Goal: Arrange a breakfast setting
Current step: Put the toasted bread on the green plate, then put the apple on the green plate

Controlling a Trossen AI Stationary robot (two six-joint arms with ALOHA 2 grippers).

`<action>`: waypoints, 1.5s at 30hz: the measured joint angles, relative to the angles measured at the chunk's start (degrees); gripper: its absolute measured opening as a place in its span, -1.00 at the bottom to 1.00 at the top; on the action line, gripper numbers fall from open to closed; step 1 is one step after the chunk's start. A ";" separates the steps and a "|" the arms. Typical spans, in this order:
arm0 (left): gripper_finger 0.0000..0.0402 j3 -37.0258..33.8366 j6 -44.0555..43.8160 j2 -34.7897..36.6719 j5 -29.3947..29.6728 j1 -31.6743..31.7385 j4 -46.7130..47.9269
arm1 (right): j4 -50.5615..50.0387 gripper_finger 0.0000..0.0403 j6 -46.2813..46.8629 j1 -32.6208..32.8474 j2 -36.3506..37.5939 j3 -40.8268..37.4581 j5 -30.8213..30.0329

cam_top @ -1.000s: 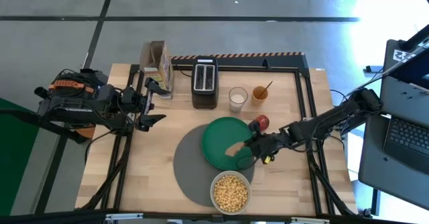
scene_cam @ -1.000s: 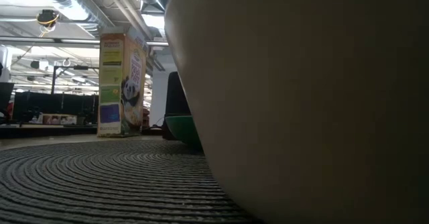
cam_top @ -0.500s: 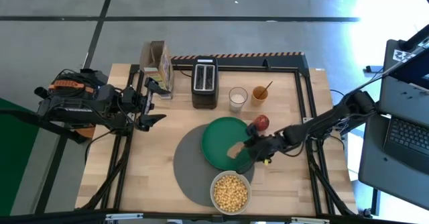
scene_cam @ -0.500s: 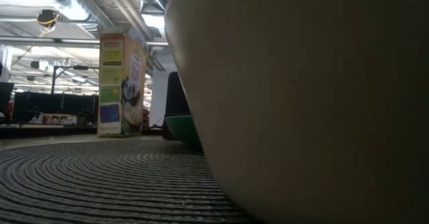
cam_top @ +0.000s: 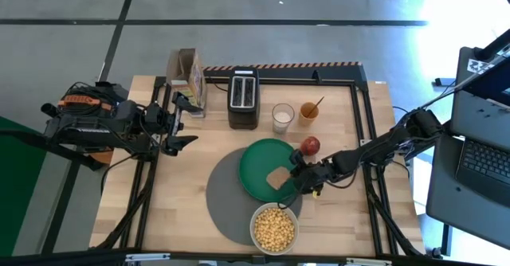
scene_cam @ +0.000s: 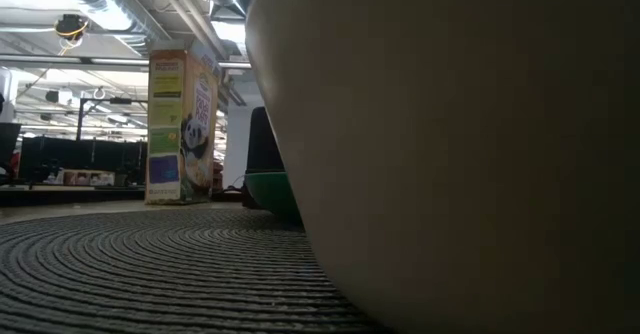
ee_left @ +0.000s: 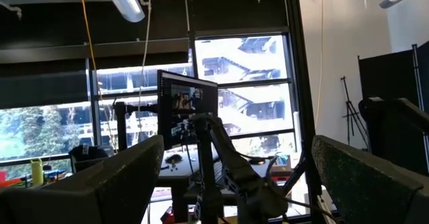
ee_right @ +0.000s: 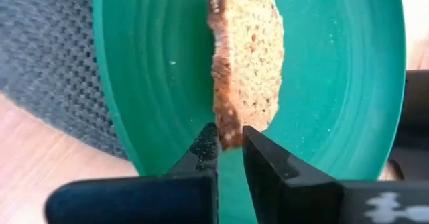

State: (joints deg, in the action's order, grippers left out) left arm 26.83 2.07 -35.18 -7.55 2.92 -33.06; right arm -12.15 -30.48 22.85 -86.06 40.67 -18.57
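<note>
A round grey mat lies at the table's near middle. The green plate rests on its far right part, and the pale bowl of yellow cereal on its near edge. My right gripper is shut on the brown toast slice over the plate's right near part. The red apple sits on the table just right of the plate. A thin spoon stands in the orange cup. My left gripper is open and empty, raised at the table's left. My right gripper pinches the toast's right edge between its two fingertips, coming from the table's right at a low slant. The slice sticks out ahead of the fingers over the green plate. Whether its far end touches the plate I cannot tell.
A black toaster, a cereal box and a glass of milk stand along the far side. In the low view the bowl's wall fills the right, with the mat in front.
My right gripper has gone down over the green plate, carrying the toast. The slice now lies flatter above the plate. The apple shows clear of the arm.
</note>
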 joint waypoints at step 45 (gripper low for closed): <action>0.87 0.00 -1.59 0.00 -0.61 0.00 0.77 | -37.96 0.89 11.80 -23.03 11.69 11.17 5.30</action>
State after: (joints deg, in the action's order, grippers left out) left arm 26.83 0.47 -35.18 -8.16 2.92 -32.29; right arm -50.11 -18.68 -0.18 -74.37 51.83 -13.27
